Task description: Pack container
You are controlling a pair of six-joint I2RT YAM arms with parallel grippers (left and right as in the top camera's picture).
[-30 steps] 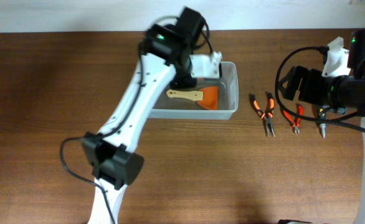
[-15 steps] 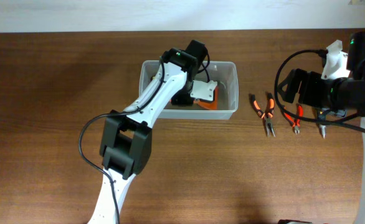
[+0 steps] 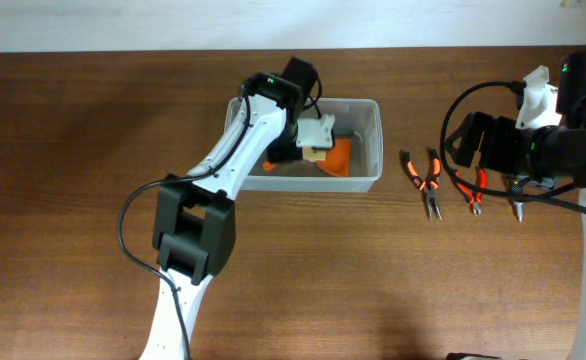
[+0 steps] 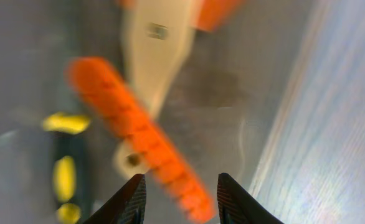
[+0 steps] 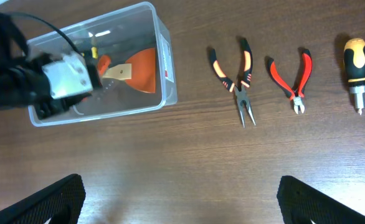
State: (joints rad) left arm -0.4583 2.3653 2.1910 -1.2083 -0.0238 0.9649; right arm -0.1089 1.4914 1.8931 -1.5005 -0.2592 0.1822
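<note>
1. Container (image 3: 377, 140): clear bin near the far edge of the table (image 3: 93, 200), about mid-width, long side parallel to that edge.
2. Left gripper (image 4: 179, 200): lowered inside the bin, fingers spread, released, nothing pinched. The wrist view is blurred.
3. On the bin floor beneath it: an orange-handled tool (image 4: 132, 130) lies slantwise across the cream handle of a scraper (image 4: 154, 50). A yellow-and-black tool (image 4: 67, 162) is beside them.
4. Right gripper (image 5: 182, 208): fingers wide apart, empty, held high near the table's right edge.
5. On bare wood between the bin and the right edge, in a row and apart from each other: long-nose pliers (image 5: 240, 81), cutters (image 5: 293, 81), screwdriver (image 5: 355, 68).
</note>
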